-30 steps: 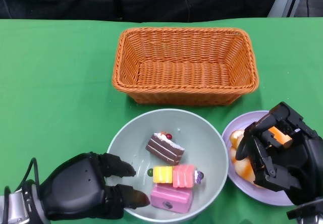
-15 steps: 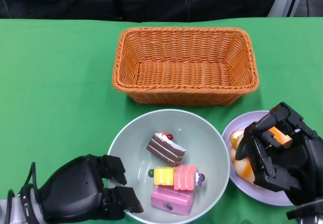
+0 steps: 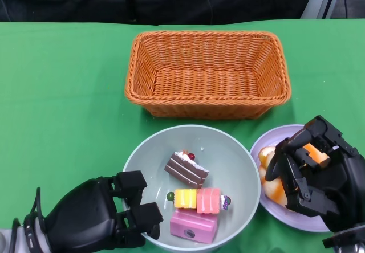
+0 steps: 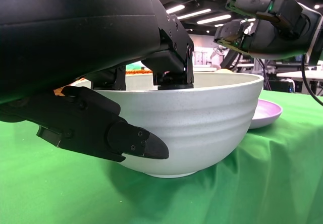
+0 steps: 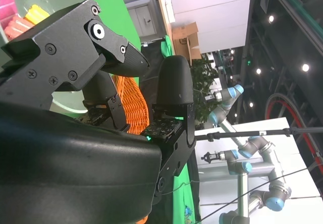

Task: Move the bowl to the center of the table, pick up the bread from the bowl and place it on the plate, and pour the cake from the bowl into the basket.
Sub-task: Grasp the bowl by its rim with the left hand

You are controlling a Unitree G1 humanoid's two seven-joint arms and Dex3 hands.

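The pale green bowl [image 3: 194,129] sits near the table's front edge, in the middle, and shows side-on in the left wrist view as bowl [image 4: 202,118]. It holds a chocolate cake slice [image 3: 186,168], a yellow and pink cake [image 3: 198,199] and a pink cake [image 3: 193,224]. My left hand [image 3: 97,219] grips the bowl's near left rim, fingers [image 4: 171,57] over the edge and thumb [image 4: 136,141] against the outer wall. Orange bread [image 3: 267,157] lies on the lilac plate [image 3: 285,134]. My right hand [image 3: 319,173] hovers over that plate, fingers nearly closed, holding nothing.
An orange wicker basket [image 3: 208,73] stands behind the bowl, with nothing in it. The green cloth [image 3: 63,93] covers the whole table. The plate touches or nearly touches the bowl's right side.
My left hand's fingers drew back from inside the bowl and curled onto its rim. The bowl shifted slightly to the right. The right hand stayed still.
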